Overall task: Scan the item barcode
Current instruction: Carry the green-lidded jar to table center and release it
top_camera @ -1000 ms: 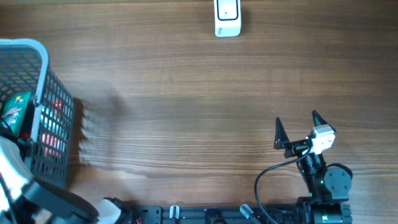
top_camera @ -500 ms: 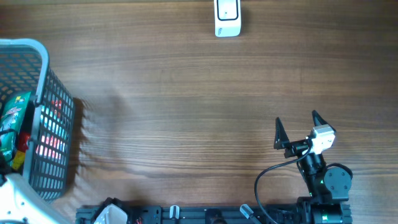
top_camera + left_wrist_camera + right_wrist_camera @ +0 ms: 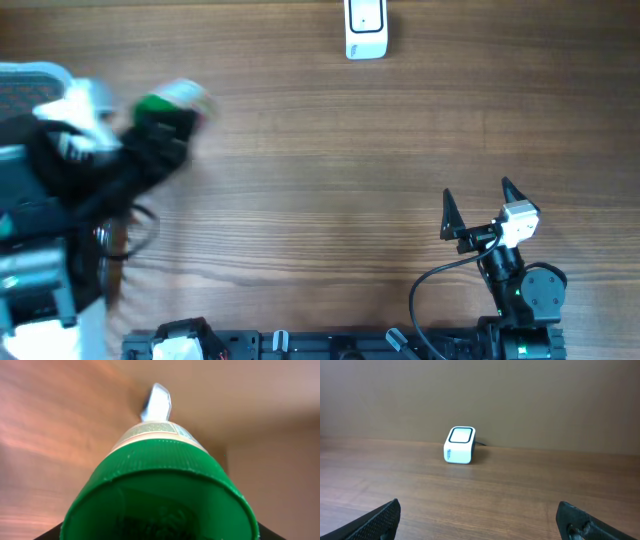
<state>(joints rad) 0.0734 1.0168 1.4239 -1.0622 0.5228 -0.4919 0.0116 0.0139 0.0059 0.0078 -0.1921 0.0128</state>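
Over at ten o'clock the left claw (image 3: 160, 128), badly blurred, is clamped round a green-capped tube (image 3: 176, 98). The scanner (image 3: 366, 30) sits at twelve o'clock. Down at five o'clock the right claw (image 3: 478, 207) gapes wide, holding nothing

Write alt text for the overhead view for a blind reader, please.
The left gripper holds a green-capped item above the wooden table, beside a basket. A white scanner sits at the far edge; the right gripper rests open.
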